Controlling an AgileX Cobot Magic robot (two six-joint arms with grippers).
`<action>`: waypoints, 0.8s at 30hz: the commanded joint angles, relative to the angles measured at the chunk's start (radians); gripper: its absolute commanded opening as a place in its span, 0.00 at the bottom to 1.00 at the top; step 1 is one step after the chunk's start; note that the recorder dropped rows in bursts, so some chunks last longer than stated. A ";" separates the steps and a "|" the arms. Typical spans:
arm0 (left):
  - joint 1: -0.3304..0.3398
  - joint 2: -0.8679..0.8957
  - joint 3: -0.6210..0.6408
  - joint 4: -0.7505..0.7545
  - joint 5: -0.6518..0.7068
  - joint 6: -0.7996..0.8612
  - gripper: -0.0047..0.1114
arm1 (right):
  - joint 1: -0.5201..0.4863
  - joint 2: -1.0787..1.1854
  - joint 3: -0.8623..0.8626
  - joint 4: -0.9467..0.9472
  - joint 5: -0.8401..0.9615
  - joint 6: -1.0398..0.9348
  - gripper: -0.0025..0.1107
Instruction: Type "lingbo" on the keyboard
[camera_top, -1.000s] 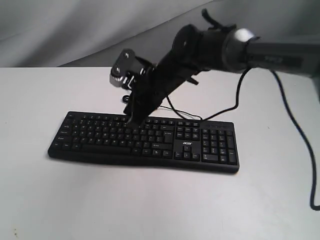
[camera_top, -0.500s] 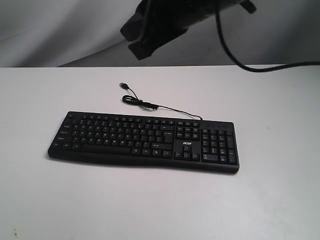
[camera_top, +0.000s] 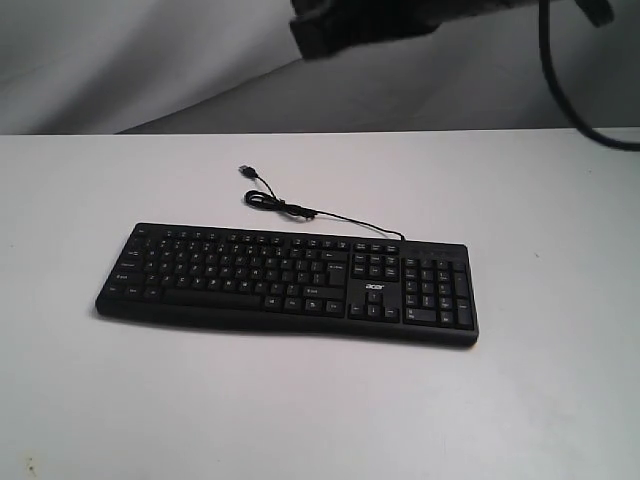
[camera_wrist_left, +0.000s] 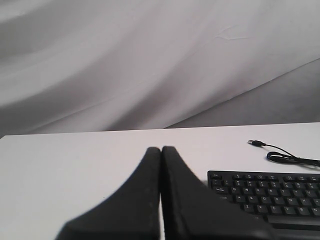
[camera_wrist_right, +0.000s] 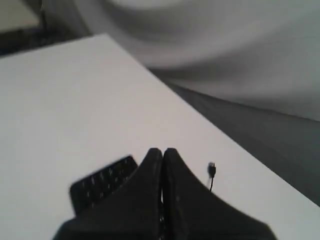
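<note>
The black keyboard (camera_top: 290, 285) lies flat across the middle of the white table, with its thin USB cable (camera_top: 300, 210) trailing behind it to a loose plug (camera_top: 244, 171). My left gripper (camera_wrist_left: 161, 149) is shut and empty, held level well above table height, in front of and to the left of the keyboard. My right gripper (camera_wrist_right: 162, 150) is also shut on nothing and hangs high above the blurred keyboard (camera_wrist_right: 102, 182) and the plug (camera_wrist_right: 212, 169). In the exterior view only a dark part of the right arm (camera_top: 370, 20) shows at the top edge.
The white table (camera_top: 150, 400) runs wide in front of and around the keyboard. A thick black arm cable (camera_top: 560, 90) hangs at the upper right. Grey cloth (camera_top: 120, 60) forms the backdrop behind the table.
The right arm, whose gripper was down on the keyboard's middle keys a second ago, has lifted up and away to the top right. The keyboard has not moved.
</note>
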 joint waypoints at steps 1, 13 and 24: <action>-0.007 -0.005 0.005 0.000 -0.009 -0.002 0.04 | -0.064 -0.015 0.006 -0.005 -0.083 0.268 0.02; -0.007 -0.005 0.005 0.000 -0.009 -0.002 0.04 | -0.143 -0.087 0.341 -0.077 -0.304 0.390 0.02; -0.007 -0.005 0.005 0.000 -0.009 -0.002 0.04 | -0.267 -0.686 0.805 -0.278 -0.691 0.435 0.02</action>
